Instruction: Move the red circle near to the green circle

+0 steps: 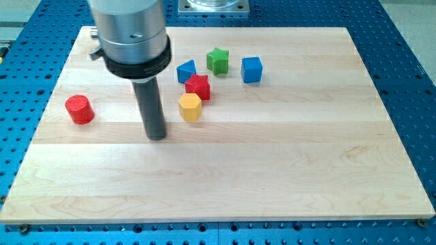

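Note:
The red circle [80, 109] is a short red cylinder near the board's left edge. No green circle shows; it may be hidden behind the arm's head. My tip [157, 135] rests on the board to the right of the red circle, well apart from it, and just left of and below the yellow hexagon [190, 107].
A red star [198, 86] sits above the yellow hexagon, touching it. A blue block [186, 71], a green star [218, 60] and a blue cube [251, 69] lie toward the view's top. The wooden board [272, 156] sits on a blue perforated table.

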Controlling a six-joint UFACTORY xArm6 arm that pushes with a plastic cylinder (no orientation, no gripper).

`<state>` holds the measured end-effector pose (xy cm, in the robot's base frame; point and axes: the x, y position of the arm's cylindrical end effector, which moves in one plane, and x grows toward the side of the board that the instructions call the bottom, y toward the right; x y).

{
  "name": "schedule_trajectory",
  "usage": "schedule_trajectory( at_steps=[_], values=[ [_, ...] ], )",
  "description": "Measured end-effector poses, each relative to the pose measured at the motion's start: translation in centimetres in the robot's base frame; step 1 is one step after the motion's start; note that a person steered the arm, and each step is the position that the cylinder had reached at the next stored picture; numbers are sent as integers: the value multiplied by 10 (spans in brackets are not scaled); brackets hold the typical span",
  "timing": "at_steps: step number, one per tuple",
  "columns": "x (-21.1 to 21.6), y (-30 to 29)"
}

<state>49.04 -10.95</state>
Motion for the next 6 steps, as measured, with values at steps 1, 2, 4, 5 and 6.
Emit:
schedule_trajectory(
  at_steps=[1,2,4,5,6],
  values=[
    [30,-58],
    [18,-150],
    [-52,-156],
    [-54,-106],
    [-59,-73]
  ],
)
